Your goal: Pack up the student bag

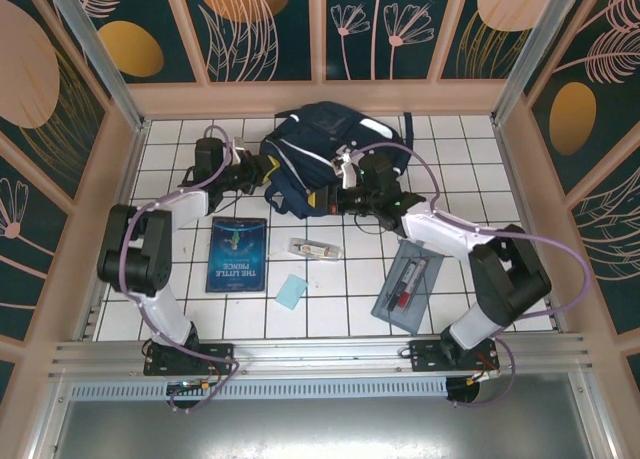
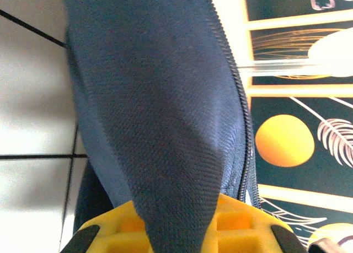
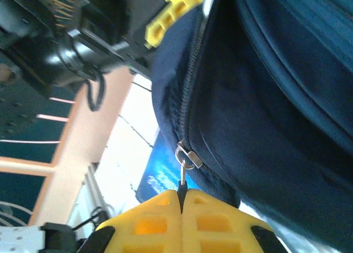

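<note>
Student bag — fabric in left gripper, zipper pull in right gripper

The student bag is matt navy cloth with a coarse, visible weave. Its zipper pull is shiny bare metal. The left gripper and right gripper have matt yellow plastic pads with moulded square recesses. The table is smooth white tile. At 7 o'clock from the bag, the book has a smooth paper cover. At 5 o'clock, the pencil case is translucent grey plastic.
</note>
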`<action>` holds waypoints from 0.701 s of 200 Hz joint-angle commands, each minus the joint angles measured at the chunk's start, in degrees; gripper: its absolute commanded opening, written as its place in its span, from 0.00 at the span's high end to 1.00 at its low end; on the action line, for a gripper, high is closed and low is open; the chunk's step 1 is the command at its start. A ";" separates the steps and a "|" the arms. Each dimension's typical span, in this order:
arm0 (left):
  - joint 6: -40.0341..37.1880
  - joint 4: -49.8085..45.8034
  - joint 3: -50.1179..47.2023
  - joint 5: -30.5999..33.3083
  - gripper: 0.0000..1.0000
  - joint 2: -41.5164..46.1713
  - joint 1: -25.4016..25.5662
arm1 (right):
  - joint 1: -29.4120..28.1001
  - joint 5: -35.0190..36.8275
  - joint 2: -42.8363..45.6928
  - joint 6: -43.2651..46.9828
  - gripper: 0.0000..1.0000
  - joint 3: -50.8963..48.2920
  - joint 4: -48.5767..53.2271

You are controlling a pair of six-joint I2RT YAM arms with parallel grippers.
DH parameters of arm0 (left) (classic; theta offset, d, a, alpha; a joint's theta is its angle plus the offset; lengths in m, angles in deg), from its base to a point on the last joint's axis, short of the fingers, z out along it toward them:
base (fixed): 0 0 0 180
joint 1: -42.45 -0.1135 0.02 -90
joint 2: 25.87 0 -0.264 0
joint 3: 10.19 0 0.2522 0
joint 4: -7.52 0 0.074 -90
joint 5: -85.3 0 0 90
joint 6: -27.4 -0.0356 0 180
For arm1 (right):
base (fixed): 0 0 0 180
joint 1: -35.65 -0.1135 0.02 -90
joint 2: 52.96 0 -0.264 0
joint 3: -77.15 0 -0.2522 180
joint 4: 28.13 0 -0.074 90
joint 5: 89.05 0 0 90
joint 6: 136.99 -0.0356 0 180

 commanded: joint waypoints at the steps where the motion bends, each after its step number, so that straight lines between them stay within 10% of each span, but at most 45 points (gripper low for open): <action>1: 1.86 5.01 4.87 9.70 1.00 -4.15 -2.09 | 0.74 -2.76 0.24 0.61 1.00 -5.13 -1.07; 52: -1.89 -2.75 14.74 8.36 1.00 -7.42 -4.38 | 11.37 2.49 4.67 4.57 1.00 -15.64 1.92; 140: -3.81 -6.55 15.27 5.62 1.00 -7.38 -6.16 | 23.29 20.78 -9.52 20.10 1.00 2.63 16.16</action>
